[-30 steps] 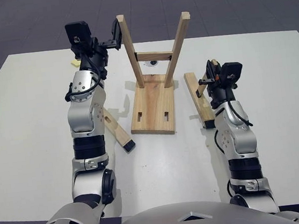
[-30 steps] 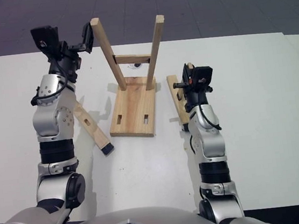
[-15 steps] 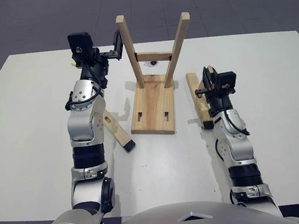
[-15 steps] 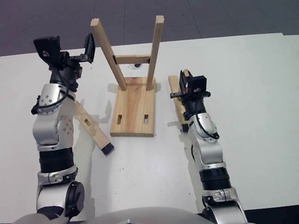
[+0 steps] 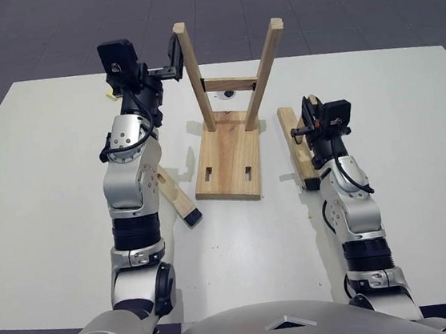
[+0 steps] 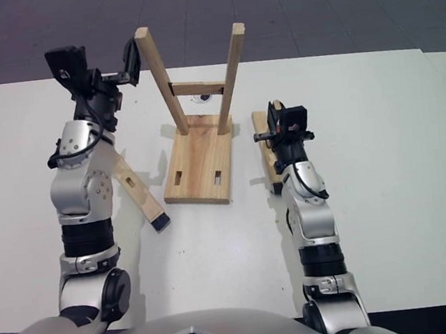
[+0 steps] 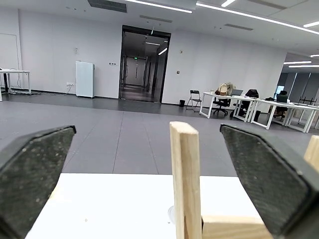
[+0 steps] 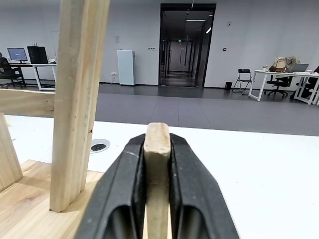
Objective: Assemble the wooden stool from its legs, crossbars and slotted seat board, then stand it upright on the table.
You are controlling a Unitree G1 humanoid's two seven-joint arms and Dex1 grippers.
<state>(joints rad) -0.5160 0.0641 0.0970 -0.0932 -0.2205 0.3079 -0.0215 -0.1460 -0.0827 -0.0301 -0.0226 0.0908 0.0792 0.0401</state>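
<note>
Released, our left end effector point(image 5: 173, 61) flanks the upright leg point(image 5: 195, 81), likely for steadying. Our right end effector point(image 5: 311, 119) grasps a wooden piece point(image 8: 157, 132).

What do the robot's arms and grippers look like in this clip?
The left arm and right arm have rounded silver-grey shells with black joint bands and thin black cables looping near the wrists. The left gripper and right gripper are black, with wedge-shaped fingers faced in textured dark pads.
</note>
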